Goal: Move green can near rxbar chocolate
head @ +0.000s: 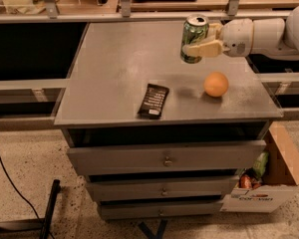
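a: where is the gripper (202, 43) located?

b: it is seen over the far right part of the grey table (114, 68), reached in from the right on a white arm (261, 34).

a: how are the jaws set?

b: they are clenched around the green can (193, 38). one pale finger (204, 49) is laid across the can's lower front.

a: where is the can held?

b: it is held upright, its silver top visible. it is lifted well clear of the table.

a: and the chocolate bar (153, 100)?

b: it is laid flat near the table's front edge, left of centre, well apart from the can.

a: what else is recorded?

b: an orange ball (216, 84) is rested on the table, nearer than the can and to the right of the bar. three drawers (164, 161) are fitted beneath the tabletop. a cardboard box (269, 183) is placed on the floor at the right.
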You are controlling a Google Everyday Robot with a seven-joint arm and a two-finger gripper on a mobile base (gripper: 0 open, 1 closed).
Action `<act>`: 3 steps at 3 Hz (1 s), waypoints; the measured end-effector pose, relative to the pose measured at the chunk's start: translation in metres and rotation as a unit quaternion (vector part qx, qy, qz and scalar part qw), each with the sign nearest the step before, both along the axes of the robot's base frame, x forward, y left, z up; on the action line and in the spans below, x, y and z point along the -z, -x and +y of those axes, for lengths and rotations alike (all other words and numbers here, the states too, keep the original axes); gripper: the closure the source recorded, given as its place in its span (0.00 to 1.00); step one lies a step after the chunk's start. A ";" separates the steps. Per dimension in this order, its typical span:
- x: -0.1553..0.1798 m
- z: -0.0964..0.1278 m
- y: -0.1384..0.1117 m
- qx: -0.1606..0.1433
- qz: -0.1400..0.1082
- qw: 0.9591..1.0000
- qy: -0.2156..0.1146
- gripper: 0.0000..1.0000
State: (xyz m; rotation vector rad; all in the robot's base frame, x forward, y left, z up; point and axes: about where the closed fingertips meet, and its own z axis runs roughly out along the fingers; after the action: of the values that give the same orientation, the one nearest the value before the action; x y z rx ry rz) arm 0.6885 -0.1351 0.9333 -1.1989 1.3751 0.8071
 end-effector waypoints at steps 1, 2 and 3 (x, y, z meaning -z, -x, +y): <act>0.018 0.019 0.020 -0.007 0.002 1.000 0.020 1.00; 0.035 0.038 0.034 -0.021 0.033 0.998 0.042 1.00; 0.038 0.041 0.036 -0.023 0.039 0.998 0.042 1.00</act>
State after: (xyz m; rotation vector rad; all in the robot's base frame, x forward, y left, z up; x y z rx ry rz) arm 0.6530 -0.0945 0.8955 -1.2808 1.4618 0.8430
